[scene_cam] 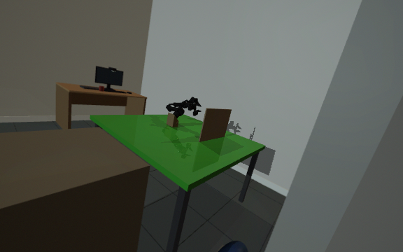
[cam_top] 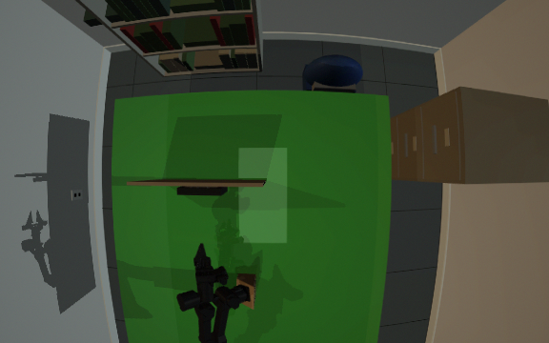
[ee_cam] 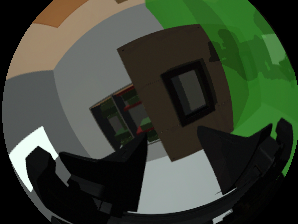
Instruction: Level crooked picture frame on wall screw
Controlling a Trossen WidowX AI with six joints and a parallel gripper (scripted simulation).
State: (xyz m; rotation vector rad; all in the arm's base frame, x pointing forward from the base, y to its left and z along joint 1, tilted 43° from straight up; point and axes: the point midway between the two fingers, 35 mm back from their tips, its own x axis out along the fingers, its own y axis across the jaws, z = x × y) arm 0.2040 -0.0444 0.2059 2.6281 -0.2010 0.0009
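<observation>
The dark picture frame (cam_top: 202,191) (ee_cam: 176,100) hangs on the near face of the upright brown board (cam_top: 146,183) (scene_cam: 215,124) (ee_cam: 145,60). Its inner panel is grey. In the wrist view both frame and board look turned and distorted, so I cannot tell how far the frame tilts against the board. The screw and the notched strip are hidden. The exterior view shows only the board's back. My gripper (cam_top: 201,248) (scene_cam: 200,108) (ee_cam: 173,133) is open and empty, its black fingers parted. It stands well back from the frame, on the board's near side, touching nothing.
The green table (cam_top: 332,143) (scene_cam: 145,136) carries the board and a small brown block (cam_top: 251,301) (scene_cam: 171,120) by the arm. A bookshelf (cam_top: 213,48), a blue chair (cam_top: 333,69) and a brown cabinet (cam_top: 503,138) stand off the table.
</observation>
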